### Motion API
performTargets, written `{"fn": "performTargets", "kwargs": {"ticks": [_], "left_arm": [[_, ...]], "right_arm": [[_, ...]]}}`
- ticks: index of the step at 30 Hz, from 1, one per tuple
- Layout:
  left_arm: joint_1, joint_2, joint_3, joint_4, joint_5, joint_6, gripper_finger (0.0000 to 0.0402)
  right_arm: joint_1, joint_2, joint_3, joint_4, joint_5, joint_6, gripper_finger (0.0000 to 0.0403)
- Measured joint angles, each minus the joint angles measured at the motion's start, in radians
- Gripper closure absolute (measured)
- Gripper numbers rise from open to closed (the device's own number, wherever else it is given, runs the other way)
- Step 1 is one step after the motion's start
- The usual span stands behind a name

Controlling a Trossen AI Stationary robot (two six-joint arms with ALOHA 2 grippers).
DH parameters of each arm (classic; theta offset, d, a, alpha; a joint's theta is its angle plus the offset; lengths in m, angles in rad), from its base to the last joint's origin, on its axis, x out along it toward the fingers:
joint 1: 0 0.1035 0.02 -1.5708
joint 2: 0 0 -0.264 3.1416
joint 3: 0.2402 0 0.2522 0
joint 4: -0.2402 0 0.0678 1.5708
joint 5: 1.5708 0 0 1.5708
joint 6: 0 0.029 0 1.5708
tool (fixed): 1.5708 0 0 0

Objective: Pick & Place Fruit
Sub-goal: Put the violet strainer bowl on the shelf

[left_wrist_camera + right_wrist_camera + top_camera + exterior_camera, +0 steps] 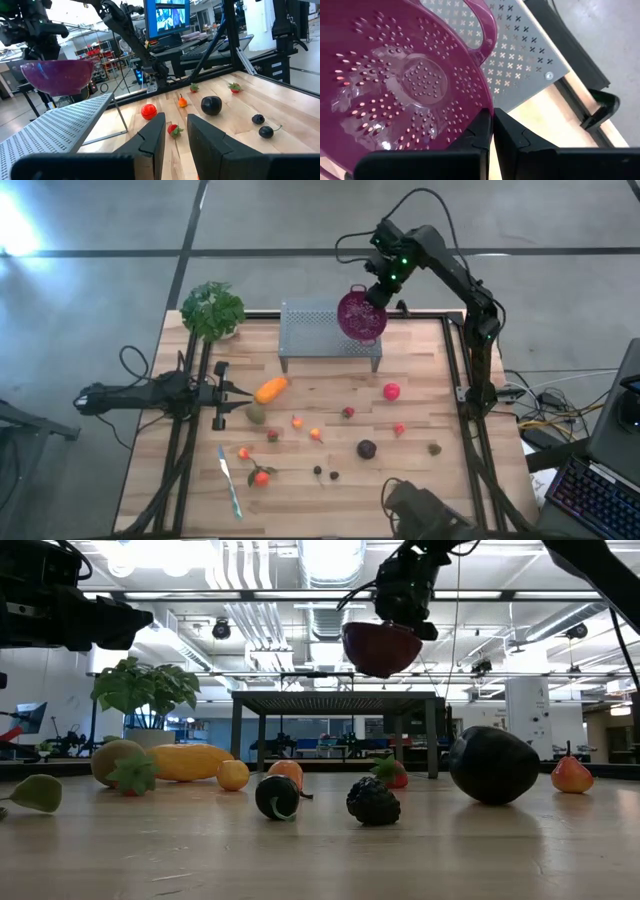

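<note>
We see the right end effector (372,298) raised above the far side of the counter (420,395), its fingers pressed together on the rim of the purple colander bowl (360,317), which hangs in the air over the right end of the perforated metal rack (318,330). In the right wrist view the two dark fingers (479,131) pinch the bowl's edge, and the rack lies below it.

The left end effector (228,392) is held well above the counter's left side, just left of the elongated orange fruit (270,389); its fingers (151,137) stand a little apart and hold nothing.

The fruit all rests on the counter, none in the bowl. The olive-green one (256,414) sits just beside the orange one, nearer us. The red ball (391,391) lies right of centre, near the rack's front edge, and the dark purple ball (367,448) lies nearer the front. Small red and orange pieces (316,434) are scattered between them, and two tiny dark berries (326,473) sit near the front.

A leafy green plant (213,309) stands at the far left corner.
</note>
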Motion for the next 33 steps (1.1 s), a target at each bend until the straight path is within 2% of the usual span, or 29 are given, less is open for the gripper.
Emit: {"fn": "performTargets", "kwargs": {"ticks": [16, 33], "left_arm": [[0.0, 0.0, 0.0, 0.0, 0.0, 0.0, 0.0314], [0.0, 0.0, 0.0, 0.0, 0.0, 0.0, 0.0314]], "right_arm": [[0.001, -0.003, -0.083, 0.005, 0.028, 0.002, 0.0394], [-0.004, -0.003, -0.09, 0.041, 0.056, 0.008, 0.0394]]}}
